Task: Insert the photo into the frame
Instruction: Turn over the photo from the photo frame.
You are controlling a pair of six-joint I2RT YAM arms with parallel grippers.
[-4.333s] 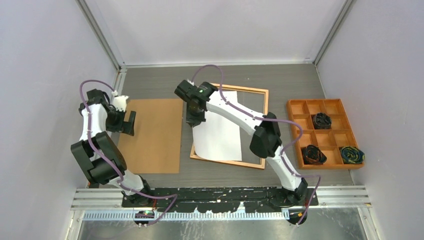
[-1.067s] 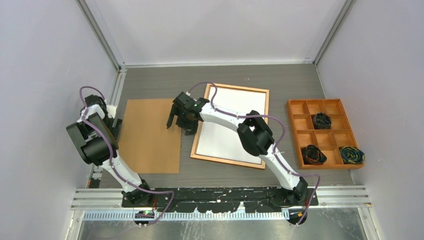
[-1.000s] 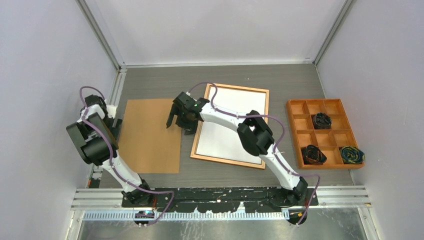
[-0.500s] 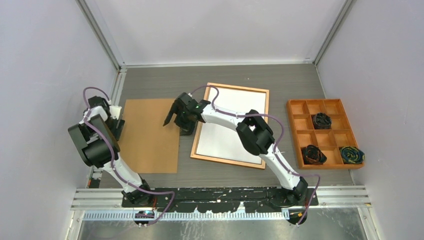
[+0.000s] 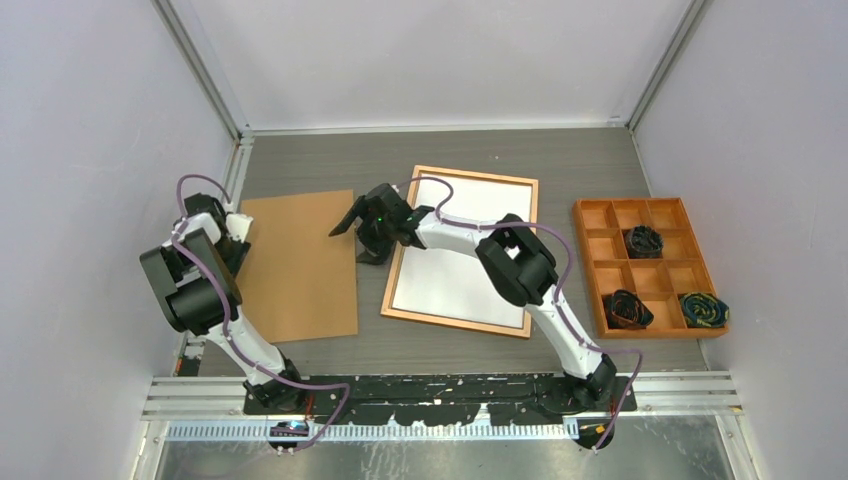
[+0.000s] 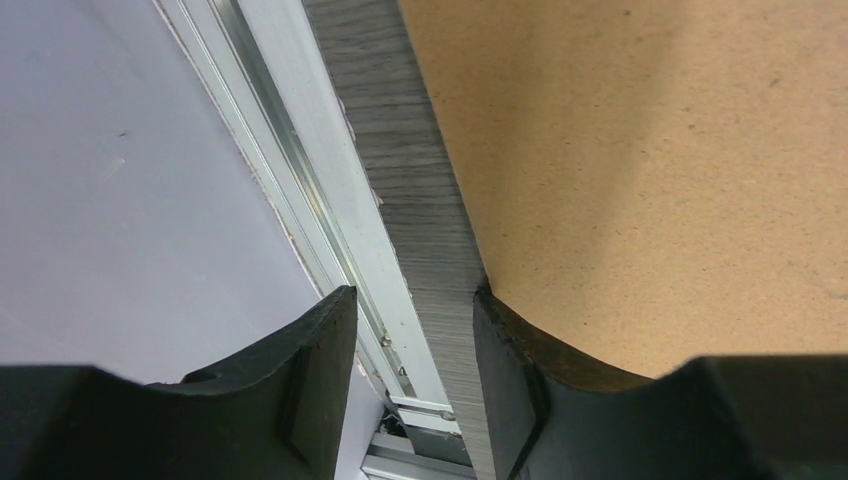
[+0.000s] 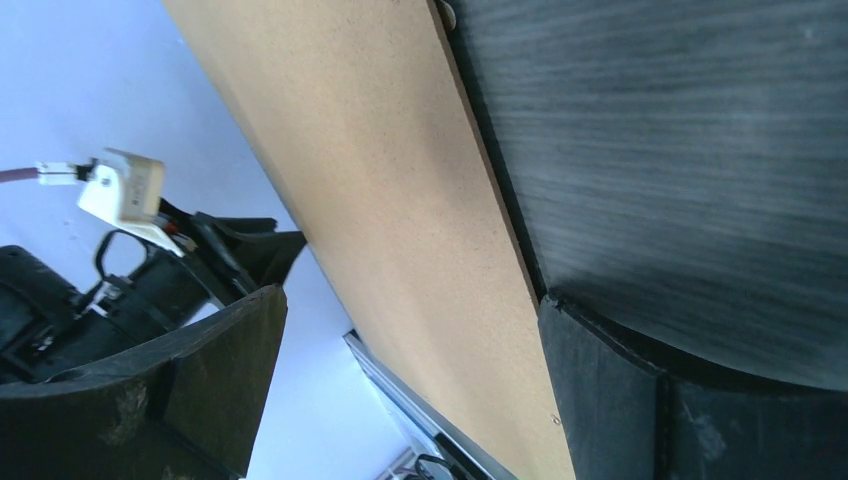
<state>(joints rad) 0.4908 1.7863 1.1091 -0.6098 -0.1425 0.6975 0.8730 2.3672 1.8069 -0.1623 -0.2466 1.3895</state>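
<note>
The right gripper (image 7: 410, 298) is spread wide, its two black fingers straddling the right long edge of the flat brown backing board (image 5: 300, 265); it has hold of nothing that I can see. Across the board, the left gripper (image 6: 412, 300) sits at the left long edge with its fingers parted a moderate way. A strip of grey wood-grain table (image 5: 440, 150) shows in the gap, and one finger sits over the board's edge, with nothing clamped.

Just right of the board lies the large rectangular frame with its thin orange-brown wooden border (image 5: 531, 260), flat on the table. Its long axis runs from the near side to the far wall, with the near end swung a little to the left. The rectangular paper photo (image 5: 460, 255) lies inside that border with its plain white back up, its long axis matching the frame's. Well to the right sits an orange compartment tray (image 5: 590, 268) with dark bundles in three of its cells.
</note>
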